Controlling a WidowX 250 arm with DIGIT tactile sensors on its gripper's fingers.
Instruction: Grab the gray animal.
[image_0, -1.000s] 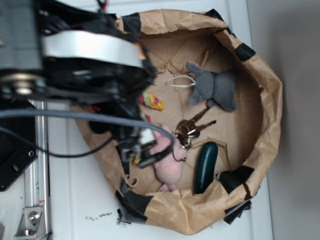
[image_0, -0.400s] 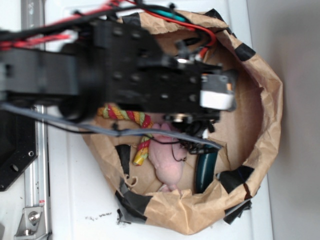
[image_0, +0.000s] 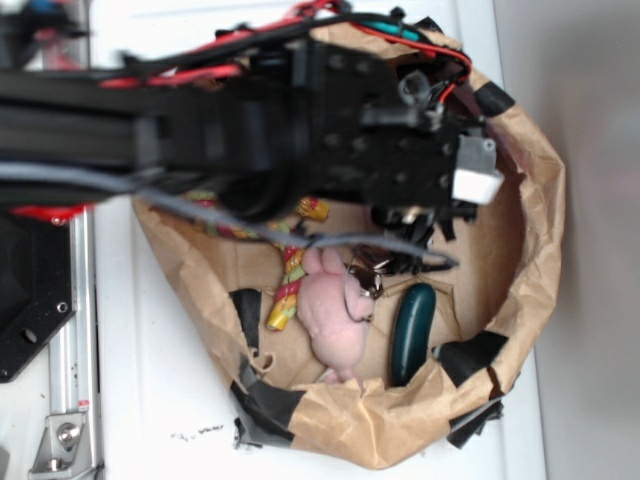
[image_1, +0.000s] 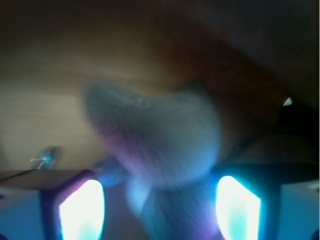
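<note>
In the wrist view the gray animal (image_1: 155, 135) fills the middle as a blurred, fuzzy gray shape with two stubby ears. Its lower part lies between my gripper's (image_1: 160, 202) two glowing pads (image_1: 82, 210). The jaws stand wide apart on either side of it, so the gripper is open. I cannot tell whether a pad touches the plush. In the exterior view my black arm (image_0: 330, 150) reaches over the upper right of the paper bag and hides the gray animal completely.
A brown paper bag, rolled down into a bowl (image_0: 540, 200) with black tape patches, holds everything. Inside lie a pink plush animal (image_0: 335, 320), a bunch of keys (image_0: 370, 268), a dark green oblong object (image_0: 412, 330) and a coloured rope toy (image_0: 288, 285).
My arm has swung right across the bag and now covers the spot where the gray animal lay. The rope toy still shows.
</note>
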